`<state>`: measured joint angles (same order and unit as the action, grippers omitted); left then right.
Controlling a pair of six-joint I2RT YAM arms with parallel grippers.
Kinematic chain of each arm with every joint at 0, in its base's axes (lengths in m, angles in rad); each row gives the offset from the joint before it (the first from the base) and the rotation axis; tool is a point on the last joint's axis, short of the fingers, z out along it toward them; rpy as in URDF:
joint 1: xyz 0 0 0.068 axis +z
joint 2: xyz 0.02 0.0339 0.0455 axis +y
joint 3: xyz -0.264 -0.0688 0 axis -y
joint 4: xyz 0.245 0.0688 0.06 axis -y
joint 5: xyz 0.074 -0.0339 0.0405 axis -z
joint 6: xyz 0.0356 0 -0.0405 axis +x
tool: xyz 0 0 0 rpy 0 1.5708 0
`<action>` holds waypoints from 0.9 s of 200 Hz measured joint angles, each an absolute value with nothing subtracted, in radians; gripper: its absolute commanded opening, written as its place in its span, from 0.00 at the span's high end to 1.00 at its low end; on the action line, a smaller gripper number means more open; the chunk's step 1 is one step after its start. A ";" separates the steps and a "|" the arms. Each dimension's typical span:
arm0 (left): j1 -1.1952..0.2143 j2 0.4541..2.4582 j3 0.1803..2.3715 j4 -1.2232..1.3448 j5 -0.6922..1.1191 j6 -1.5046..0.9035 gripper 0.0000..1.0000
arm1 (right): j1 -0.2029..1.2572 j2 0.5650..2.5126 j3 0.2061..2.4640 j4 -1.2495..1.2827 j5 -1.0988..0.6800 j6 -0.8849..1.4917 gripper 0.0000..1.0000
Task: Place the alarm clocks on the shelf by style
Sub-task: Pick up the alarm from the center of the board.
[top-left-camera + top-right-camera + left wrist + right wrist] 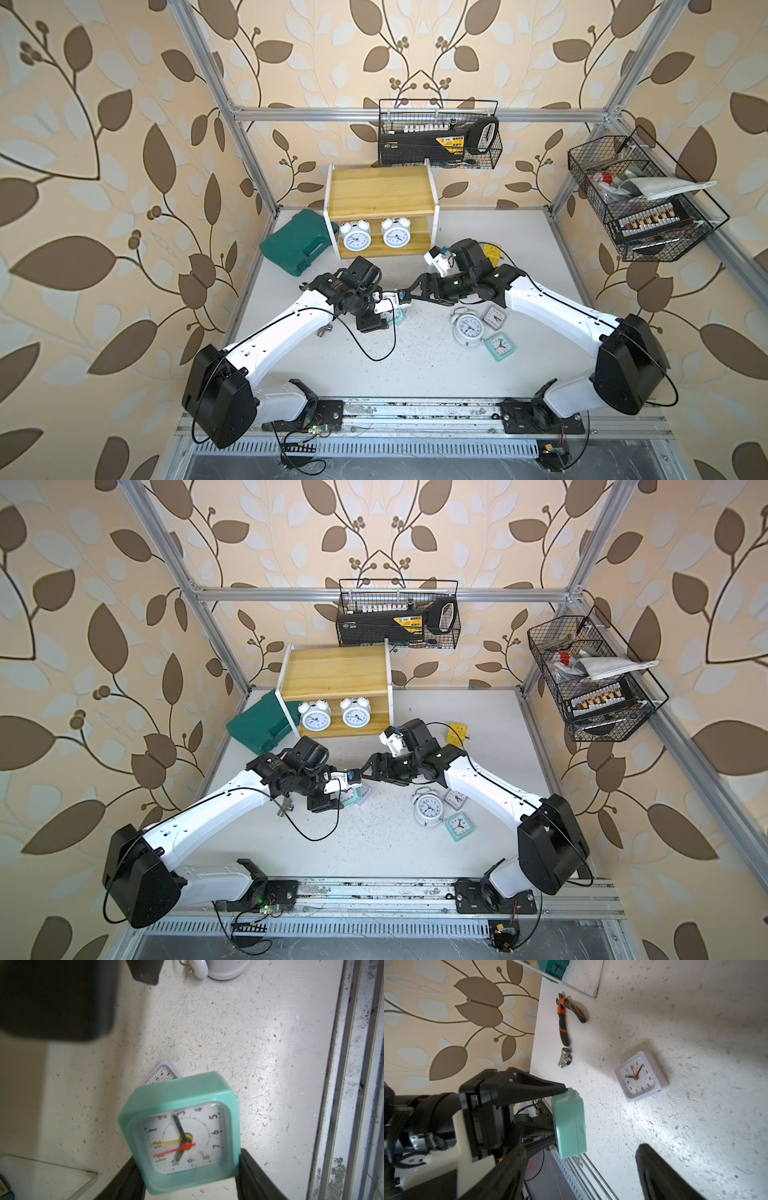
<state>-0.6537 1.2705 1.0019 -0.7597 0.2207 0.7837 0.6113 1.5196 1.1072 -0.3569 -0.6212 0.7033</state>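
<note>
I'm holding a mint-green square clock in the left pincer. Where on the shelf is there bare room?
The shelf's top board is wholly bare. The lower board is free only between the two twin-bell clocks and the white side frame. The table by the right arm is crowded: three clocks cluster there.

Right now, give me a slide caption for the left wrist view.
Left gripper holds a mint-green square clock over the table, a pale lilac clock partly hidden behind it.
</note>
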 measured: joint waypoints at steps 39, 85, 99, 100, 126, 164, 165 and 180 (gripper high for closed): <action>-0.654 1.241 0.999 -0.753 0.221 0.815 0.57 | 0.627 1.608 1.135 -0.340 -0.720 0.718 0.28; -0.654 1.237 0.993 -0.746 0.220 0.819 0.57 | 0.651 1.657 1.156 -0.318 -0.765 0.715 0.38; -0.654 1.237 0.992 -0.746 0.220 0.819 0.57 | 0.655 1.663 1.164 -0.315 -0.769 0.716 0.41; -0.654 1.237 0.993 -0.746 0.220 0.819 0.57 | 0.655 1.663 1.164 -0.315 -0.769 0.715 0.41; -0.654 1.237 0.992 -0.744 0.220 0.822 0.57 | 0.656 1.675 1.168 -0.309 -0.771 0.714 0.46; -0.654 1.234 0.979 -0.738 0.229 0.830 0.57 | 0.658 1.694 1.180 -0.307 -0.778 0.705 0.56; -0.654 1.234 0.979 -0.738 0.229 0.830 0.57 | 0.659 1.694 1.180 -0.306 -0.778 0.707 0.57; -0.654 1.234 0.979 -0.739 0.237 0.833 0.57 | 0.660 1.697 1.183 -0.303 -0.782 0.705 0.61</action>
